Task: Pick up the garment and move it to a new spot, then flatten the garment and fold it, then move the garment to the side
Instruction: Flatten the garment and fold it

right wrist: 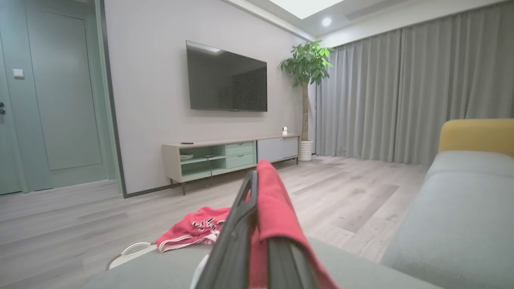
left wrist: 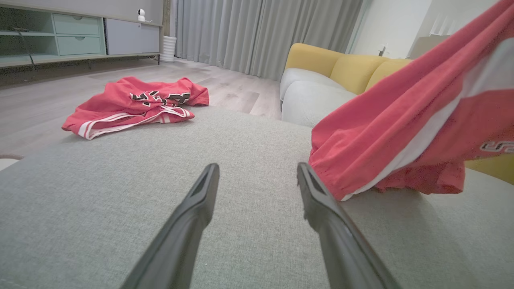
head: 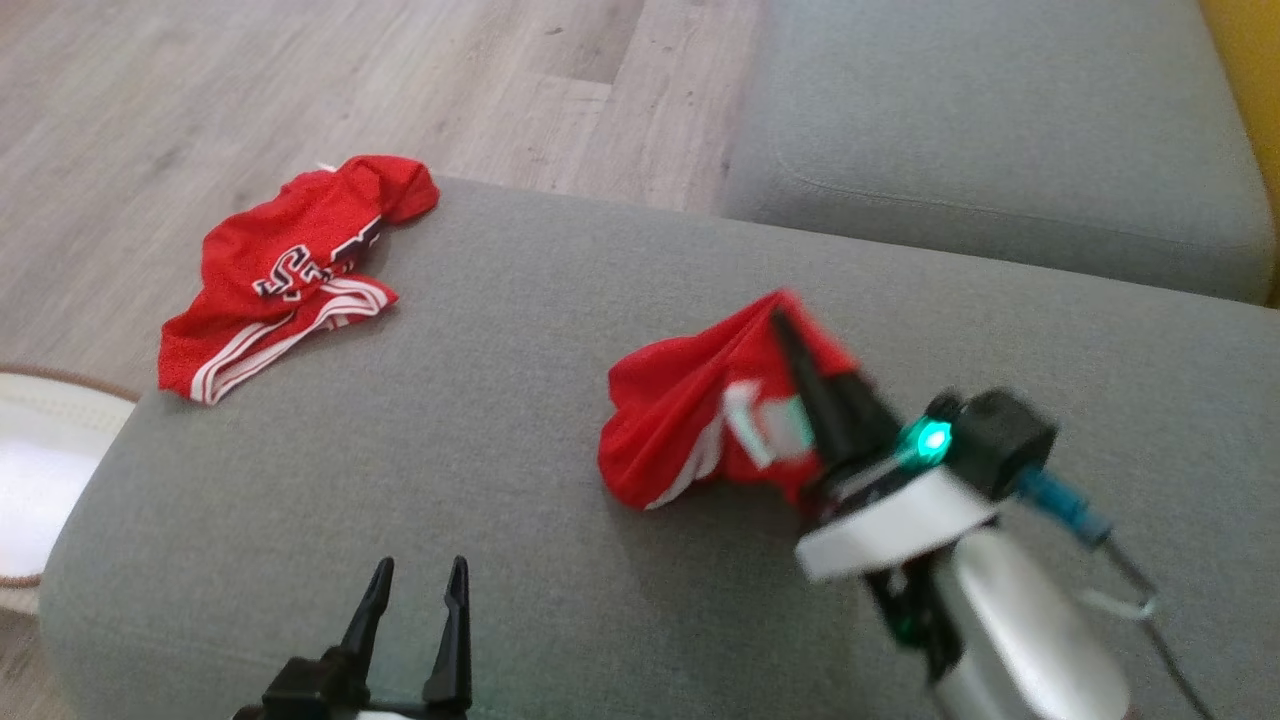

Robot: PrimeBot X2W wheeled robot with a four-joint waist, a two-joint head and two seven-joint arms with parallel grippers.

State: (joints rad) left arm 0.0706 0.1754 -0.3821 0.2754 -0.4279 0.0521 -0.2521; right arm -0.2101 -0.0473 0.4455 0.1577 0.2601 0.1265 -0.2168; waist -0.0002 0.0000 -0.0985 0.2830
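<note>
Sportswear is bunching just right of centre in the head view: a red jersey-knit garment (head: 690,420) with white stripes is hanging from the right pincer (head: 785,325). Its two dark fingers are pressing together on an upper fold of the cloth. In the left wrist view the lower hem is brushing the grey woven sofa cushion (head: 480,420) while the rest is slanting up toward the upper right.

It is looking light, limp and a little slick, so I judge it will be sagging and swinging instead of keeping any shape. A pinch on the thicker waistband or a striped hem corner should be holding better than one on loose mesh, with a second corner taken for flattening.

At the lower left of the head view, the left pincer (head: 418,580) is hovering spread and empty over the cushion. A second red striped garment (head: 290,270) is lying crumpled at the upper left, on the cushion's far edge.
</note>
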